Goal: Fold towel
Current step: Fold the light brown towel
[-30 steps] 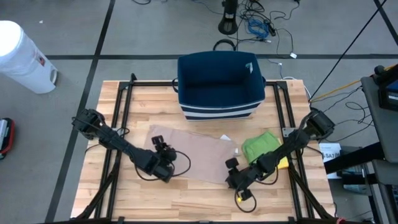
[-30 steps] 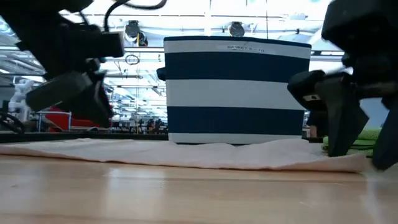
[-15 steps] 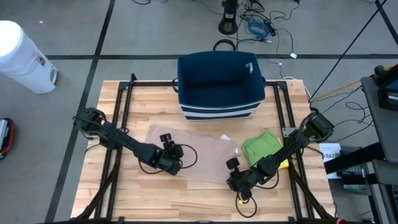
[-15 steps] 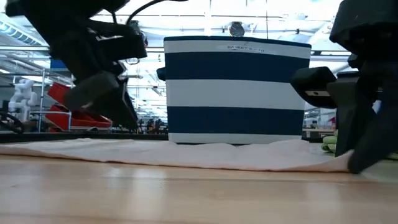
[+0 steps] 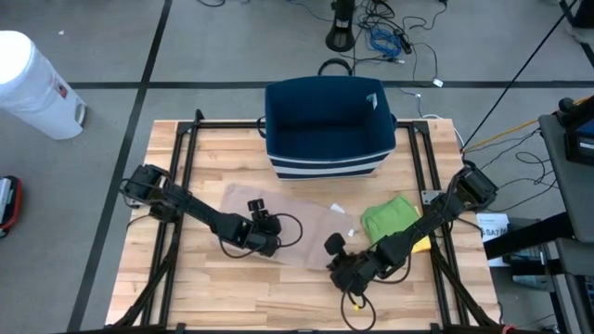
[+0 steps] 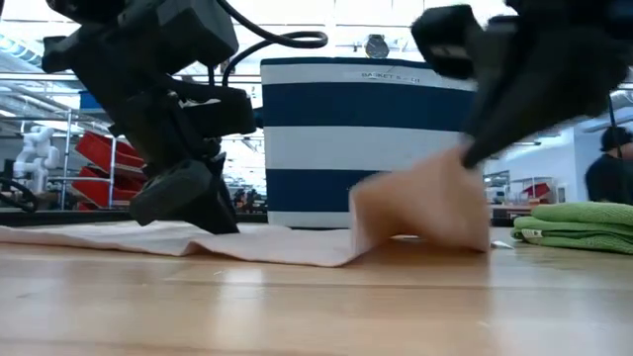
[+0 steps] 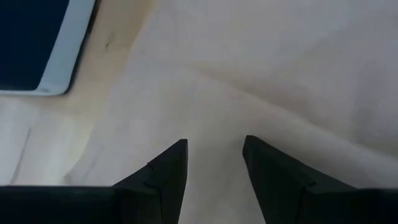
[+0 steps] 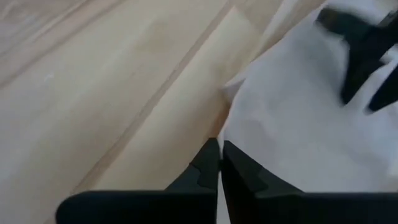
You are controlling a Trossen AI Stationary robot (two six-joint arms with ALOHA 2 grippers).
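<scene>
Towel: beige towel [image 5: 299, 225] lies mostly flat on the wooden table [image 5: 213, 297], near the middle, just in front of the basket; its right end [image 6: 420, 208] is lifted off the wood and stands up as a flap.
Right claw: right gripper [image 5: 340, 269] sits at the near right corner of the towel, fingers [image 8: 205, 167] pressed tight together with the cloth edge pinched between them, holding that corner up.
Left claw: left gripper [image 5: 264, 234] hangs low over the left half of the towel, fingers [image 7: 168, 169] spread apart with nothing between them, cloth right beneath.
Basket: navy basket [image 5: 327, 125] with white stripes stands at the far middle of the table, touching or nearly touching the towel's far edge.
Green cloth: folded green cloth [image 5: 388, 216] rests on the right side of the table, beside the towel, with something yellow showing under its right edge.
Floor: white bin [image 5: 32, 85] stands off the table at the far left; cables [image 5: 385, 37] lie beyond the far edge.
</scene>
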